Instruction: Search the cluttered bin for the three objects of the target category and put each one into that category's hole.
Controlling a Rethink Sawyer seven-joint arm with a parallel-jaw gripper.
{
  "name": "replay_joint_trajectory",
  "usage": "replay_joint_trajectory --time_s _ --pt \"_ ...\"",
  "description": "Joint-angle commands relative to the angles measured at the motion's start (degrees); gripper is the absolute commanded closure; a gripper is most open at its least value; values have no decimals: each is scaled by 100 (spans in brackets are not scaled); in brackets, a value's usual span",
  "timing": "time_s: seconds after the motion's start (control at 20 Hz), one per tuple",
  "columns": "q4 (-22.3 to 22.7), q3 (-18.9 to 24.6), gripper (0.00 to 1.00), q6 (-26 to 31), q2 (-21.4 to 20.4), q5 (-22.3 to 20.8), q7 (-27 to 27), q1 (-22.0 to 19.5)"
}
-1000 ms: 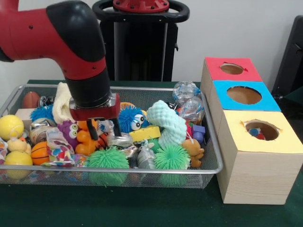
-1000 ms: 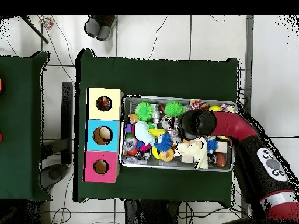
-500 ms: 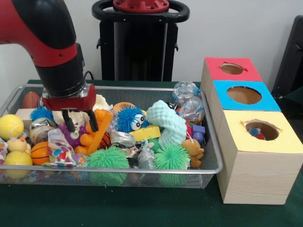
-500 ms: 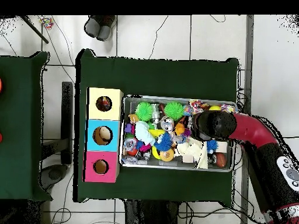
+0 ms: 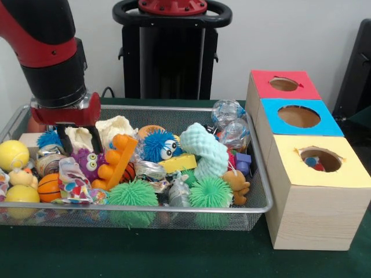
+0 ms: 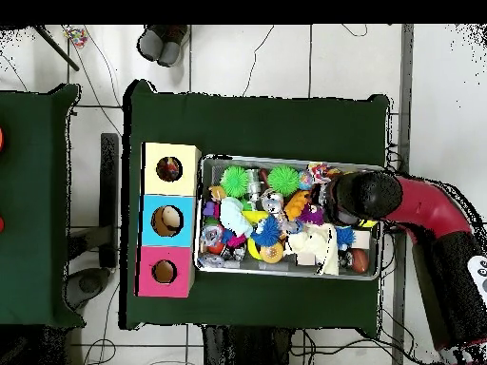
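A wire bin (image 5: 255, 174) is packed with toys. Among them are an orange plastic toy (image 5: 116, 161), a purple monster (image 5: 87, 163), a blue spiky ball with eyes (image 5: 159, 145), a mint foam piece (image 5: 204, 152) and two green spiky balls (image 5: 132, 194). My gripper (image 5: 79, 139) hangs open over the bin's left part, its fingers either side of a cream toy (image 5: 113, 128), with nothing held. In the overhead view the arm (image 6: 366, 195) hides the gripper. Red (image 5: 284, 84), blue (image 5: 298, 116) and yellow (image 5: 320, 160) boxes, each with a hole, stand beside the bin.
Yellow balls (image 5: 13, 155), a small basketball (image 5: 49, 186), a brown football (image 5: 36, 121), clear plastic balls (image 5: 227, 111) and a brown bear (image 5: 236, 184) also fill the bin. The bin's rim (image 6: 285, 159) sits on a green cloth. Something small lies inside the yellow box's hole.
My gripper has lifted off the orange toy and moved to the bin's left end in the front view. The orange toy has shifted and now leans against its neighbours.
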Motion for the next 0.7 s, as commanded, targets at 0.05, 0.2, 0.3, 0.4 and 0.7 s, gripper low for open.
replay_joint_trajectory --time_s 0.05,0.2,0.3,0.4,0.7 --pt "-360 100 0 501 41 7 -726 236" --pt "-331 -3 0 372 40 -111 -643 319" --pt "-339 -55 0 241 83 -182 -563 391" --pt "-336 -111 0 177 38 -222 -459 472" --pt "-467 -69 0 -123 -14 -211 -317 672"
